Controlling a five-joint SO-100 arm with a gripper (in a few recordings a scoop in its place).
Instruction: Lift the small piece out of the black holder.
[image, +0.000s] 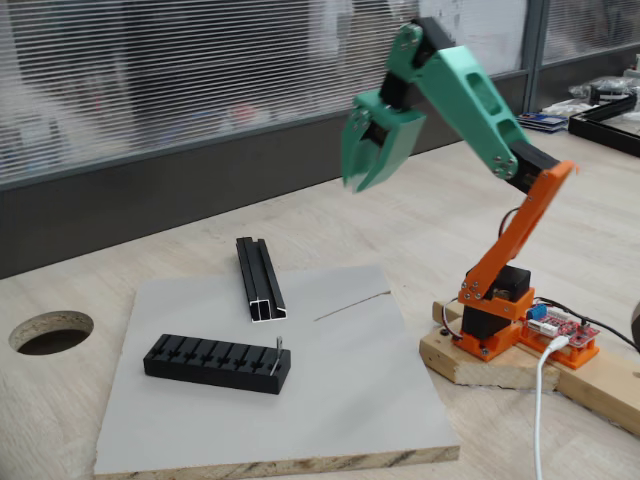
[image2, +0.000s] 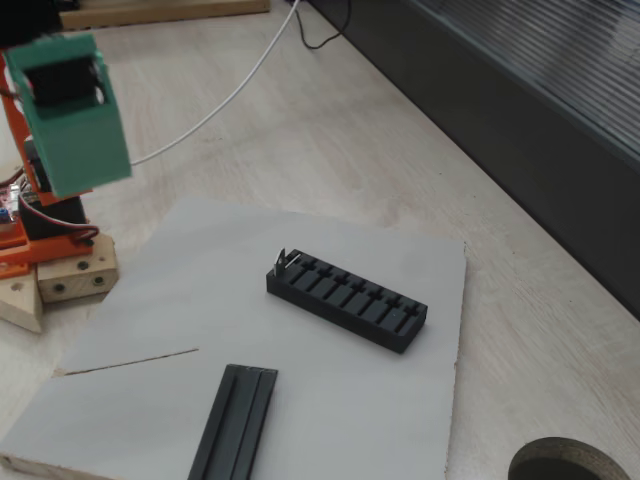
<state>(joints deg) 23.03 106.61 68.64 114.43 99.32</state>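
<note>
Nearest the front edge of the grey board (image: 330, 420), the black holder (image: 215, 362) lies lengthwise across it, with the small piece (image: 278, 352) standing upright at its right end in this fixed view. High above and well behind to the right, the gripper (image: 360, 178) points down with its jaws slightly parted and empty, so the piece lies down and to the left of it.

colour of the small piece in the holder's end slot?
Silvery-grey metal. The small piece stands in the black holder; clearest in that fixed view.

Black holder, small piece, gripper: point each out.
black holder (image: 215, 363): a fixed view, slotted top face.
small piece (image: 278, 353): a fixed view, upright sliver at the holder's right end.
gripper (image: 362, 170): a fixed view, between the green fingertips.
</note>
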